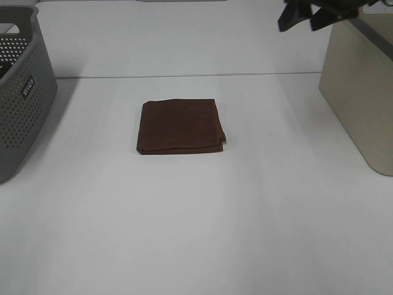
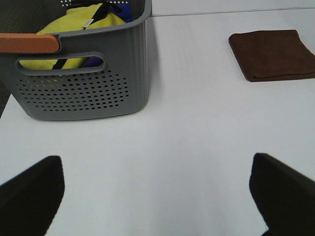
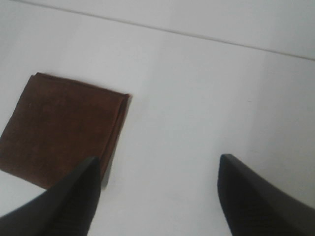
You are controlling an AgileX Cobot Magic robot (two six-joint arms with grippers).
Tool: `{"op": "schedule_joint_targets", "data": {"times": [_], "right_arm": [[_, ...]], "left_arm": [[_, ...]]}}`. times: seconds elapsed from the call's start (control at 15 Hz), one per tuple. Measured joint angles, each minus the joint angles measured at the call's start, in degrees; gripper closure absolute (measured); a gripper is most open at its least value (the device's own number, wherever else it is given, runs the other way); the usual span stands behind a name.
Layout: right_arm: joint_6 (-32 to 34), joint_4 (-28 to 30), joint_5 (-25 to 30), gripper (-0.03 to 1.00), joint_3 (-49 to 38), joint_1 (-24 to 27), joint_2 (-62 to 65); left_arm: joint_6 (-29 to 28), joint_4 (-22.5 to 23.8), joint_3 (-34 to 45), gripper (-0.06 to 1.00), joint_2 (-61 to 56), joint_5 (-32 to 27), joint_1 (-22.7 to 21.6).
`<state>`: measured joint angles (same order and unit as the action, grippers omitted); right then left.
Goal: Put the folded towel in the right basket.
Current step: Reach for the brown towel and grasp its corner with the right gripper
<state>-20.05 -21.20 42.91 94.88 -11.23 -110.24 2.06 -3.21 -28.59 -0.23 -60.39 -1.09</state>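
Folded towel [image 1: 180, 126] flat at centre of table [image 1: 245, 215], between grey basket [image 1: 24, 92] and right basket [image 1: 362, 86]. Right gripper [image 1: 310, 15]: jaws wide apart, empty, high beside right basket rim, well apart from towel. Left gripper [image 2: 157, 196]: jaws spread, empty, near grey basket.

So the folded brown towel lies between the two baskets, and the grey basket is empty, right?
Not empty: the left wrist view shows yellow fabric inside the grey basket. The towel does lie between it and the beige basket.
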Motion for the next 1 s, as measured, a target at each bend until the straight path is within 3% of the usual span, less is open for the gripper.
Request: {"op": "schedule_joint_targets", "data": {"times": [0.13,0.33,0.53,1.0], "right_arm": [[0.00,-0.29,1.38,0.32,2.41,-2.23,-3.78],[1.78,-4.87,12.32,0.32,13.24,-3.04,-14.90],[3.21,-6.82,19.54,0.32,23.49,-3.04,-23.61],[4.70,-19.77,23.78,0.30,31.17,0.46,-38.39]], "left_arm": [[0.00,0.00,0.00,-0.03,0.00,0.00,0.00],[0.00,0.00,0.00,-0.03,0.00,0.00,0.00],[0.00,0.00,0.00,-0.03,0.00,0.00,0.00],[0.00,0.00,0.00,-0.03,0.00,0.00,0.00]]}}
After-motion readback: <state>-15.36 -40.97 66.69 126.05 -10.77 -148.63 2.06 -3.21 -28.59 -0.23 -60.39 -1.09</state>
